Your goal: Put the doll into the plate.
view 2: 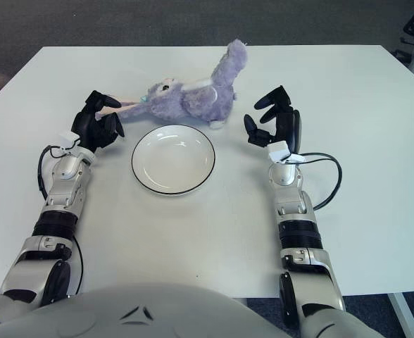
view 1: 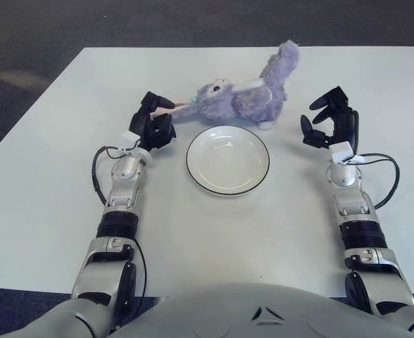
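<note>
A purple plush doll (view 1: 246, 95) lies on the white table (view 1: 66, 176), just behind an empty white plate (view 1: 227, 159) with a dark rim. My left hand (view 1: 153, 122) sits left of the plate, its fingers spread around the doll's thin pinkish limb (view 1: 181, 107) without clearly closing on it. To the right of the plate my right hand (view 1: 329, 124) is raised with its fingers spread and nothing between them. It stands right of the doll and apart from it.
Dark carpet (view 1: 193, 21) lies beyond the table's far edge (view 1: 249, 48). Black cables (view 1: 384, 184) loop beside both wrists. The table stretches wide to the left and right of my arms.
</note>
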{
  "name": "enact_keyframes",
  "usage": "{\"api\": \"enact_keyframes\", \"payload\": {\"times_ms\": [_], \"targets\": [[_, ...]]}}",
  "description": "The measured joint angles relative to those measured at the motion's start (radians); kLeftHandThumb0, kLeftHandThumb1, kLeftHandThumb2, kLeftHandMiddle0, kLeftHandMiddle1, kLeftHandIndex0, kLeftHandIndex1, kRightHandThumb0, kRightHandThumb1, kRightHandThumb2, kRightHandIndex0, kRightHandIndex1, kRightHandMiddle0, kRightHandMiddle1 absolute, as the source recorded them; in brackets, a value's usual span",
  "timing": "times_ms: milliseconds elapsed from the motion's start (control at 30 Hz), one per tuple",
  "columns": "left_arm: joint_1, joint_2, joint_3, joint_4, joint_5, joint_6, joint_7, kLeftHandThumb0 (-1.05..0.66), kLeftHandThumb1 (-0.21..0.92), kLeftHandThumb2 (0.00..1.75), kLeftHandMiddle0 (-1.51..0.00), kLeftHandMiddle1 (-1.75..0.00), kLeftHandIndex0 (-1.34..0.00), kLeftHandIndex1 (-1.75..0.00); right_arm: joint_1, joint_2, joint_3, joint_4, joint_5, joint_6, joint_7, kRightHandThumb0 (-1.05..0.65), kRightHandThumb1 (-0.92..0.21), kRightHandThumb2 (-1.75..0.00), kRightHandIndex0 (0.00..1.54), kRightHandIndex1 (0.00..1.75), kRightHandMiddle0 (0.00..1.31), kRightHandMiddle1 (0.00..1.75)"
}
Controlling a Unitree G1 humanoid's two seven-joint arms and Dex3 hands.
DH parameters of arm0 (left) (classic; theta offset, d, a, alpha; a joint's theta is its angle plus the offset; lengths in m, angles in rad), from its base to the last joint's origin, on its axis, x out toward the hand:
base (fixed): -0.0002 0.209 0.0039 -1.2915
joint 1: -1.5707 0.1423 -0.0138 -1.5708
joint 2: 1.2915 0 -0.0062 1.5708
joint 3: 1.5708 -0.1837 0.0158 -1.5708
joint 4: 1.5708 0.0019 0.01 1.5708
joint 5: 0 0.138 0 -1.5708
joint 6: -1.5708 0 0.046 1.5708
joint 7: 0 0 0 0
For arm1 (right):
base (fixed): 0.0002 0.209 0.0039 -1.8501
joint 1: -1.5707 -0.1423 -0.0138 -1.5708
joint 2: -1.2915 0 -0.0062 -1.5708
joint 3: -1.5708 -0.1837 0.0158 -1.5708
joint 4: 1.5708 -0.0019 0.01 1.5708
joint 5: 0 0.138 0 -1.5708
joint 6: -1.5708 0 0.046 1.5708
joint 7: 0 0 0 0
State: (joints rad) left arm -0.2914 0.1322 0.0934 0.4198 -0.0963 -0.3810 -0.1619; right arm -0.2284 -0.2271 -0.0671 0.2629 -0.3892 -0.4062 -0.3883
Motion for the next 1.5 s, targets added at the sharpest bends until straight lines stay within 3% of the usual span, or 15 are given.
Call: {"api": "enact_keyframes", "payload": {"times_ms": [33, 100, 200, 500, 667, 1067, 1333, 1500], "targets": [[0.0, 0.0, 0.0, 0.001, 0.002, 0.0, 0.0, -0.37, 0.74, 0.78, -0.99, -1.75, -0.3, -1.75, 0.002, -0.002, 0.006, -0.004, -0.026, 0.0, -0.021, -0.02, -0.6, -0.88, 0.32, 1.56, 0.05, 1.34], [-0.001, 0.0, 0.0, 0.003, 0.004, 0.0, 0.0, -0.37, 0.74, 0.78, -0.98, -1.75, -0.3, -1.75, 0.006, -0.008, 0.016, -0.014, -0.065, -0.004, -0.058, -0.25, -0.58, -0.87, 0.24, 1.4, 0.03, 1.27], [-0.003, 0.0, 0.0, 0.008, 0.006, 0.0, 0.001, -0.37, 0.74, 0.78, -0.96, -1.75, -0.3, -1.75, 0.013, -0.019, 0.028, -0.028, -0.108, -0.023, -0.107, -0.4, -0.54, -0.88, 0.17, 1.23, 0.01, 1.19], [-0.009, -0.001, 0.0, 0.02, 0.006, -0.008, 0.001, -0.37, 0.74, 0.77, -0.93, -1.75, -0.3, -1.75, 0.031, -0.032, 0.066, -0.074, -0.194, -0.103, -0.204, -0.38, -0.34, -1.01, 0.09, 0.76, 0.0, 1.06], [-0.014, -0.001, -0.002, 0.03, 0.009, -0.022, 0.001, -0.37, 0.74, 0.77, -0.95, -1.75, -0.3, -1.75, 0.052, -0.035, 0.084, -0.114, -0.252, -0.093, -0.221, -0.42, -0.29, -1.0, 0.09, 0.59, 0.0, 0.93], [-0.02, 0.003, -0.005, 0.054, 0.026, -0.046, 0.001, -0.37, 0.74, 0.78, -0.94, -1.75, -0.3, -1.75, 0.085, -0.065, 0.141, -0.192, -0.394, -0.067, -0.25, -0.66, -0.46, -0.77, 0.15, 0.38, 0.0, 0.76], [-0.022, 0.006, -0.005, 0.062, 0.026, -0.058, 0.001, -0.37, 0.74, 0.77, -0.93, -1.75, -0.3, -1.75, 0.085, -0.084, 0.185, -0.23, -0.448, -0.055, -0.205, -0.79, -0.72, -0.53, 0.22, 0.3, 0.0, 0.71], [-0.024, 0.007, -0.005, 0.067, 0.027, -0.062, 0.001, -0.37, 0.75, 0.76, -0.93, -1.75, -0.3, -1.75, 0.085, -0.118, 0.202, -0.242, -0.458, -0.061, -0.167, -0.81, -0.79, -0.48, 0.25, 0.27, 0.0, 0.66]]}}
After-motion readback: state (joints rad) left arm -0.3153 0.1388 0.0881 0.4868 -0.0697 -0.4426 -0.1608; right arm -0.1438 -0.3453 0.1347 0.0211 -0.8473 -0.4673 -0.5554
